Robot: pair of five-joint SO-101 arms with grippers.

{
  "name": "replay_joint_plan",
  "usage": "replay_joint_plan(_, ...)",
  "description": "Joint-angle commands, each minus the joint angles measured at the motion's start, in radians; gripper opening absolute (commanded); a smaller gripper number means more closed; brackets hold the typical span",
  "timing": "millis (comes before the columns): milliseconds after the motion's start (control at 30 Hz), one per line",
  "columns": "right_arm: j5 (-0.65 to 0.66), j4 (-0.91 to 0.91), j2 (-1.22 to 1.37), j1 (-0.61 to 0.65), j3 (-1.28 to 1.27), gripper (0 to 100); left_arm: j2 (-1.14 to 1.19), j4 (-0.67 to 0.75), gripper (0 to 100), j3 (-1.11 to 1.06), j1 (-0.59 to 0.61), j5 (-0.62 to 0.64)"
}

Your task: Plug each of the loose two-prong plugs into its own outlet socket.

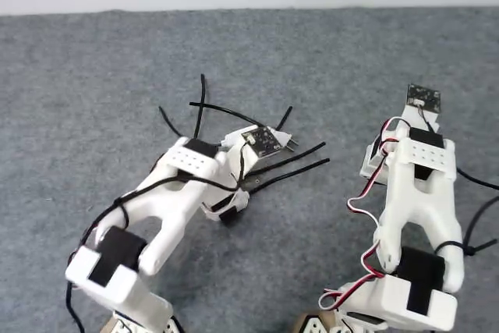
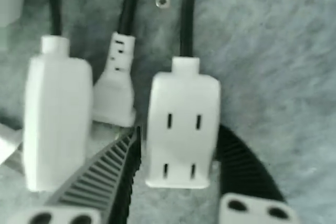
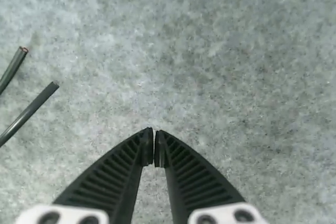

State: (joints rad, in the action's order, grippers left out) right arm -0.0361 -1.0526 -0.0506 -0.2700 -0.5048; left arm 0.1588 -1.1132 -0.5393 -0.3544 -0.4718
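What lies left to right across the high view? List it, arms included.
Left arm → two-prong plug → two black cable ends → right arm.

White arms, ribbed black fingers

We see soft, even light on the grey carpet (diffuse, seemingly from overhead); faint shadows pool beneath the left arm and right arm, while the white outlet socket glares pale.
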Motion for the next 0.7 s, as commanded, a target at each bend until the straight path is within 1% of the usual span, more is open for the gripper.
replay_joint_plan(0,-0.011,0.015,-0.039,0.008,0.005,0.8,0.035,-0.041,6,0.090,-0.025,0.074)
replay_joint_plan(67,-0.011,0.015,-0.039,0.008,0.005,0.8,0.055,-0.069,1,0.097,-0.061,0.135)
replay_joint_plan(233,-0.011,0.025,-0.039,0.010,0.003,0.8,0.058,-0.140,2,0.068,-0.199,0.425)
replay_joint_plan(333,-0.011,0.064,-0.041,0.012,-0.026,0.8,0.028,-0.186,1,0.062,-0.255,0.526)
replay_joint_plan(400,-0.011,0.073,-0.041,0.012,-0.031,0.8,-0.012,-0.190,1,0.058,-0.255,0.557)
replay_joint_plan(467,-0.009,0.073,-0.041,0.012,-0.031,0.8,-0.068,-0.144,1,0.024,-0.236,0.577)
replay_joint_plan(600,-0.008,0.073,-0.041,0.012,-0.032,0.8,-0.252,0.089,1,-0.160,-0.206,0.706)
replay_joint_plan(667,-0.006,0.073,-0.041,0.012,-0.034,0.8,-0.347,0.180,1,-0.268,-0.206,0.733)
